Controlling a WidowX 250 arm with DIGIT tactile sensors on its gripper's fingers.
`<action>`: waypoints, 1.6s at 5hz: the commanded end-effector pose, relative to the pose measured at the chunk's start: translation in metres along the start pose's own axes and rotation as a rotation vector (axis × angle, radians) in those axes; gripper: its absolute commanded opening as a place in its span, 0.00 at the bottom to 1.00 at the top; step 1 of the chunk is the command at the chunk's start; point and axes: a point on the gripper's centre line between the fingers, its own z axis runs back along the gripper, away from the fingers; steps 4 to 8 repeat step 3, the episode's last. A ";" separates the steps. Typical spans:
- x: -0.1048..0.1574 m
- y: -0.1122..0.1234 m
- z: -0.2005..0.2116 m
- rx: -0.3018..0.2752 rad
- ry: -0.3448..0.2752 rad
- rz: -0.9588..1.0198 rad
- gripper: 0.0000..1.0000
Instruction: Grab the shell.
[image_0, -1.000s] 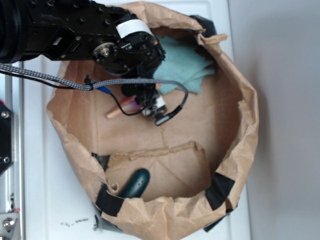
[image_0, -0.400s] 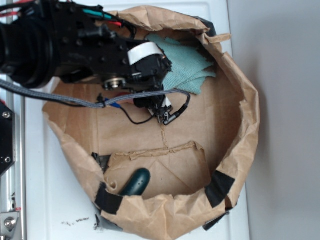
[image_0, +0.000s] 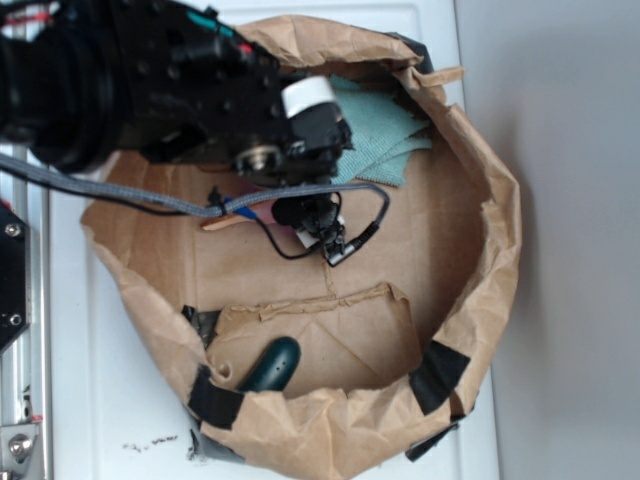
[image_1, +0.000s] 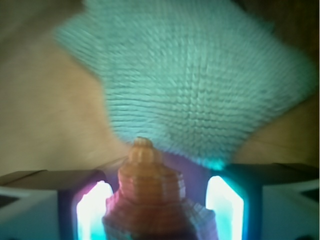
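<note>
The shell (image_1: 150, 192) fills the bottom centre of the wrist view, its ribbed orange-brown spiral end pointing at the teal cloth (image_1: 200, 80). My gripper (image_1: 159, 212) is shut on the shell, whose wider body reaches both glowing pads (image_1: 92, 210). In the exterior view, my gripper (image_0: 318, 228) hangs low inside the brown paper bag (image_0: 480, 200) under the black arm. Only the shell's pink body (image_0: 266, 213) and its thin orange point show to the gripper's left.
The crumpled bag walls ring the work area, with black tape at the near corners. The teal cloth (image_0: 385, 140) lies at the far side, just beyond the gripper. A dark green rounded object (image_0: 270, 365) rests near the front wall on a folded paper flap.
The arm has swung further over the bag and the gripper has closed on the shell. The shell now lies flatter, its point shifted slightly left.
</note>
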 end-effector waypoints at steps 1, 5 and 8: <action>0.018 0.002 0.084 -0.060 -0.044 -0.017 0.00; 0.016 -0.004 0.099 -0.056 -0.188 0.016 0.09; 0.016 -0.004 0.099 -0.056 -0.188 0.016 0.09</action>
